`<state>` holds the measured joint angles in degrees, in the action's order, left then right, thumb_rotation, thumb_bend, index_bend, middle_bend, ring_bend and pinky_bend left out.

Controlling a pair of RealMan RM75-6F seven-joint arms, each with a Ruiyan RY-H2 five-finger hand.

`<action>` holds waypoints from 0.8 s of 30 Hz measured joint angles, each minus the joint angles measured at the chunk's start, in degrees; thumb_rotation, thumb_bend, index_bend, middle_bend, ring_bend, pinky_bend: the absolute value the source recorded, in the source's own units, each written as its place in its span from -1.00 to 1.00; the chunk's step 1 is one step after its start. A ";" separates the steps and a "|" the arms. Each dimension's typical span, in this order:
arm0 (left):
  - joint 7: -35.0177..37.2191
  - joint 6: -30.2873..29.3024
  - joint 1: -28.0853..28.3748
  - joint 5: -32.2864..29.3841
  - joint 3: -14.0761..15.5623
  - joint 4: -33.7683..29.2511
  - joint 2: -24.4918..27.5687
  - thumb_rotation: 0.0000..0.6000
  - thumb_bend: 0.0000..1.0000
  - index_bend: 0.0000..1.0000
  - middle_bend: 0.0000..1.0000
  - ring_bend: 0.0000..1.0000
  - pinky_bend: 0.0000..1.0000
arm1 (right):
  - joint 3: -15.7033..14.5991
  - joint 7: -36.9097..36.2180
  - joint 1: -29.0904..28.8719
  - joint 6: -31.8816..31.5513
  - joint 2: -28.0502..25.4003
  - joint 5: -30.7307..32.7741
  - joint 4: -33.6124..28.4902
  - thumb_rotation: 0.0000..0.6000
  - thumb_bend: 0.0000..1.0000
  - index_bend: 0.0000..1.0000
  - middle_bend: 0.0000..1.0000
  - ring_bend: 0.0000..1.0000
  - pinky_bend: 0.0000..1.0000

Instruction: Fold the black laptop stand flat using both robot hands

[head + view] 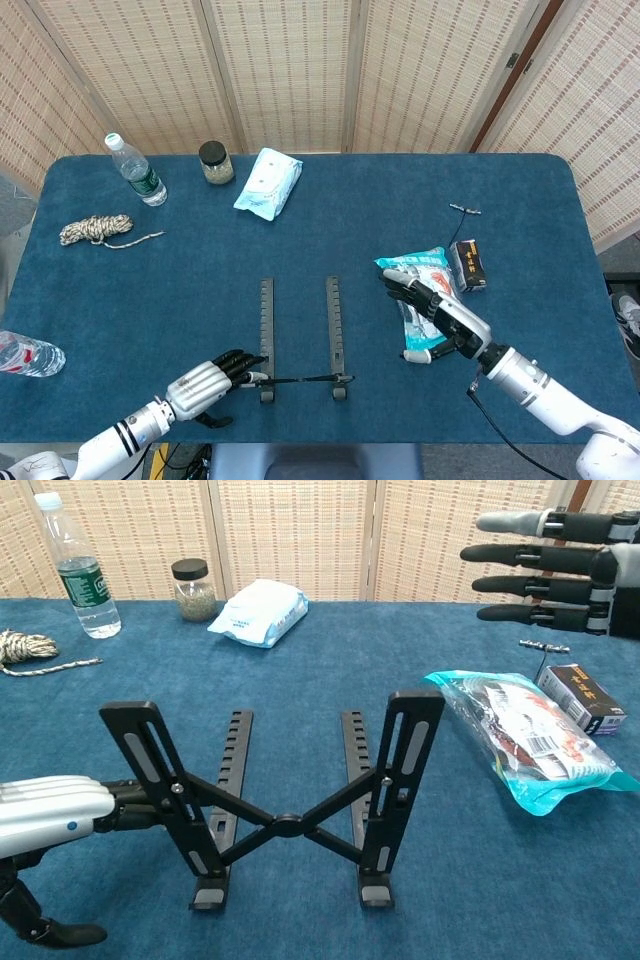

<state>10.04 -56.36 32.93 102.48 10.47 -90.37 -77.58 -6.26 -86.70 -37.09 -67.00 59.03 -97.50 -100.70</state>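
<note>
The black laptop stand (300, 345) stands unfolded near the table's front edge. In the chest view its two uprights lean back, joined by a crossed brace (285, 825). My left hand (50, 810) reaches in from the lower left. Its straightened fingers touch the outer side of the left upright (150, 770), while the thumb hangs apart below. In the head view, the left hand (212, 380) sits just left of the stand's front foot. My right hand (435, 315) hovers open, fingers spread, to the right of the stand over a plastic bag. It shows high at the right in the chest view (555, 565), apart from the right upright (405, 770).
A plastic snack bag (425, 275), a small dark box (467, 264) and a metal tool (465, 210) lie to the right. At the back left are a water bottle (135, 170), a jar (214, 162) and a wipes pack (268, 183). A rope (95, 229) and another bottle (25, 356) lie left.
</note>
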 measured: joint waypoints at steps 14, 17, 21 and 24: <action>-0.24 -6.56 -2.41 -3.58 -1.65 -1.39 3.63 1.00 -0.51 -0.76 -0.97 -0.99 -1.00 | -0.07 13.93 -1.75 5.31 -2.37 -1.23 -0.80 1.00 -1.00 -1.00 -1.00 -1.00 -0.90; -0.41 -9.24 -4.11 -5.54 -2.39 -2.07 5.25 1.00 -0.51 -0.77 -0.97 -0.99 -1.00 | -0.26 18.10 -3.21 8.77 -4.15 -1.70 -1.81 1.00 -1.00 -1.00 -1.00 -1.00 -0.90; -0.79 -12.93 -6.73 -8.21 -3.51 -2.96 7.24 1.00 -0.51 -0.78 -0.97 -0.99 -1.00 | -0.48 21.04 -5.73 13.28 -6.25 -2.40 -3.23 1.00 -1.00 -1.00 -1.00 -1.00 -0.90; -1.10 -15.33 -8.63 -9.71 -4.18 -3.56 8.49 1.00 -0.51 -0.79 -0.97 -0.99 -1.00 | -0.36 22.87 -7.50 16.02 -7.07 -2.34 -4.24 1.00 -1.00 -1.00 -1.00 -1.00 -0.90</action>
<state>8.94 -71.69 24.30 92.77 6.30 -93.93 -69.09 -6.62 -63.83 -44.60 -50.98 51.97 -99.84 -104.94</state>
